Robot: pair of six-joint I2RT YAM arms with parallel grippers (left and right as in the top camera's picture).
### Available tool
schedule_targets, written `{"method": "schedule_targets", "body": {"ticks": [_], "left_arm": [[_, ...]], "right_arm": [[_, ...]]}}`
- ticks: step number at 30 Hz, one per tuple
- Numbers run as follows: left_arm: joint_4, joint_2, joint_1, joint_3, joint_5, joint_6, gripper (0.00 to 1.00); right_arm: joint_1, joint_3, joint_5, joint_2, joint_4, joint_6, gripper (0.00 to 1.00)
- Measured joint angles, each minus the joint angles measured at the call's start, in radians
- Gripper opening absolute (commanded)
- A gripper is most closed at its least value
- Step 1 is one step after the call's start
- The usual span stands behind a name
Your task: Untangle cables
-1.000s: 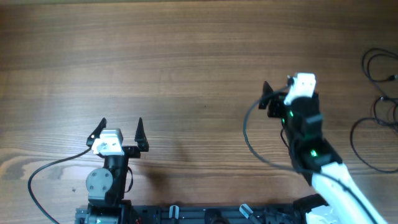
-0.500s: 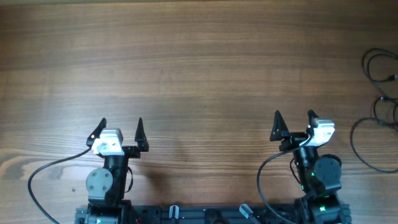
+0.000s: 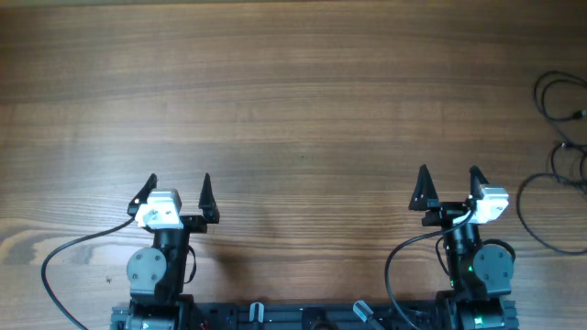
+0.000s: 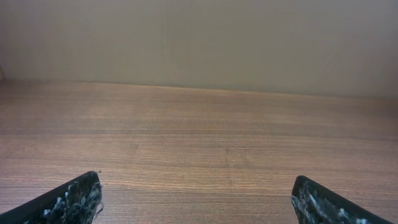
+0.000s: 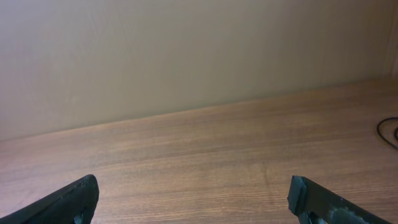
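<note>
Overhead, the cables (image 3: 519, 206) are seen looped at the far right edge of the table (image 3: 293, 92), beyond the right gripper (image 3: 448, 179). Its jaws and those of the left gripper (image 3: 179, 188) are spread wide and empty.

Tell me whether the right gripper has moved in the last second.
Yes. The right gripper has drawn back toward the overhead view's bottom edge, ending closer to the cables on the right.
</note>
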State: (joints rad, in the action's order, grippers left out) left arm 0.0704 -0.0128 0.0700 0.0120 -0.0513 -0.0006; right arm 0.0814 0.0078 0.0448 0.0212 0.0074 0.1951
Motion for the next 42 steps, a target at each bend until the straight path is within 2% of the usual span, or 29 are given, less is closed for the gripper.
{"method": "schedule_targets", "body": {"ticks": [9, 15, 42], "left_arm": [[0.0, 0.0, 0.0, 0.0, 0.0, 0.0, 1.0], [0.0, 0.0, 0.0, 0.0, 0.0, 0.0, 1.0], [0.0, 0.0, 0.0, 0.0, 0.0, 0.0, 1.0]], "right_arm": [[-0.037, 0.0, -0.116, 0.0, -0.007, -0.138, 1.0], [-0.078, 0.0, -0.123, 0.0, -0.008, -0.198, 1.0], [-0.079, 0.0, -0.123, 0.0, -0.008, -0.201, 1.0]]}}
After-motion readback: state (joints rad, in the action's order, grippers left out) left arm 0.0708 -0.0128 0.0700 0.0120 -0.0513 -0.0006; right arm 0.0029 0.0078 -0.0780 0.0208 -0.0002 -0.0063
